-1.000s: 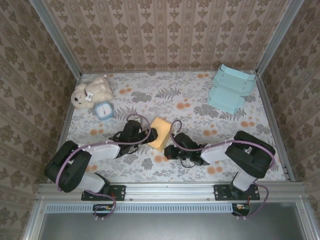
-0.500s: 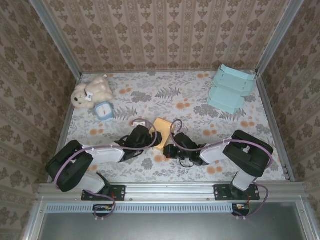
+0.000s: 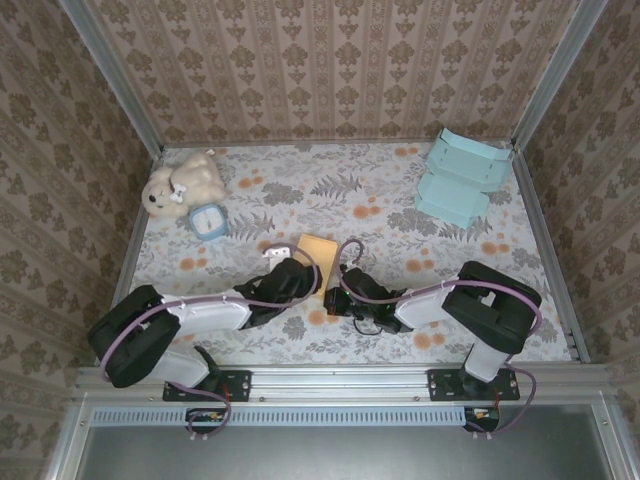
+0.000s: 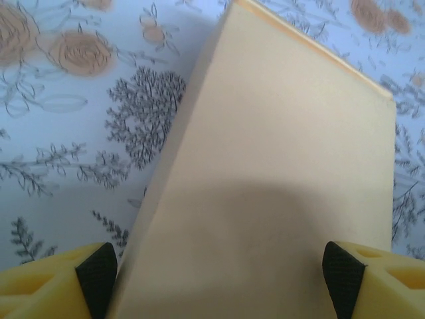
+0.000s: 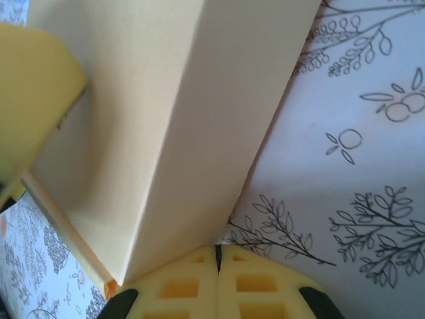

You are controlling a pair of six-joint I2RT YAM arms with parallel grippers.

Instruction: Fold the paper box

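My left gripper is spread wide, its two dark pads flanking the near end of the paper box. From the wrist view I can't tell whether the pads press its sides or only stand beside them. My right gripper is pressed together with nothing between its fingers, and its tip is tucked against the low edge of the box where that edge meets the desk.

The box is pale yellow-orange and sits about mid-desk, just beyond both grippers and between them, the left one at its near-left and the right one at its near-right. The right wrist camera shows two flat panels meeting at a sharp crease, so I judge at least one fold has been formed and the body is raised rather than lying flat. I see no end flap tucked in and no closed end, though the far end is hidden from me. I'd put the task near its end: the walls are up with the broad top down over them, and only the last closing or pressing is left to do.

Its long axis runs away from the arms toward the back wall, leaning a little to the right in the left wrist view. The near end sits at my grippers and the broad face is turned upward.

A plush toy at the back left and a teal folded carton at the back right lie well apart from all this.
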